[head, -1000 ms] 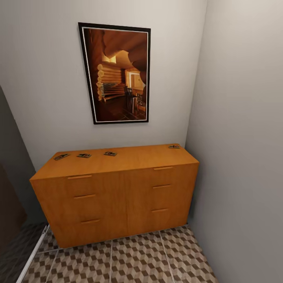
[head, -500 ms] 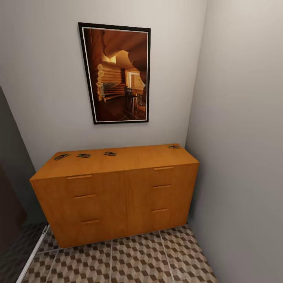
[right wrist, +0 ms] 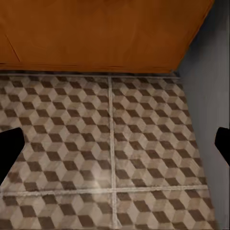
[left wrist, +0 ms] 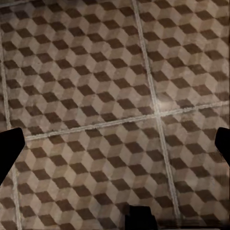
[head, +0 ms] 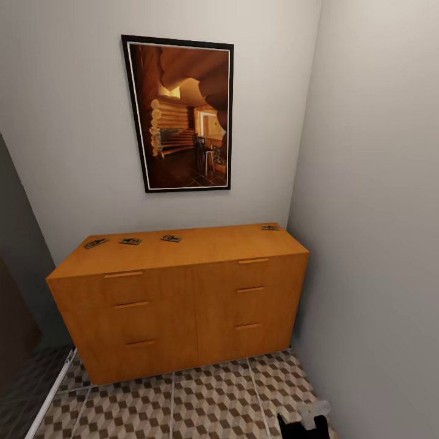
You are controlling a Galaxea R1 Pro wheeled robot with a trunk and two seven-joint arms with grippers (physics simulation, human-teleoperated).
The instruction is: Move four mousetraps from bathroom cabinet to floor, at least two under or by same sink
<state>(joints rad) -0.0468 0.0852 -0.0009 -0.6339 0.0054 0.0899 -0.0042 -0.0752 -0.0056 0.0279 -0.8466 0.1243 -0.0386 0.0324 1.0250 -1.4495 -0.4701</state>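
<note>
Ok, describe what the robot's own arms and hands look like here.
Little of them is in frame. At the head view's bottom edge, the right arm's end is a black blocky body with a pale grey-white rounded piece on top. In each wrist view, the fingertips are plain black shapes. No cables or markings are visible.

Head camera faces the cabinet (head: 177, 292); both wrist cameras look down onto bathroom floor (left wrist: 115, 96).

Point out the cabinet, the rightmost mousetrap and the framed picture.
cabinet (head: 183, 305): head view, on its drawer front.
rightmost mousetrap (head: 270, 228): head view, on its wooden plate.
framed picture (head: 183, 116): head view, on the image's middle.
</note>
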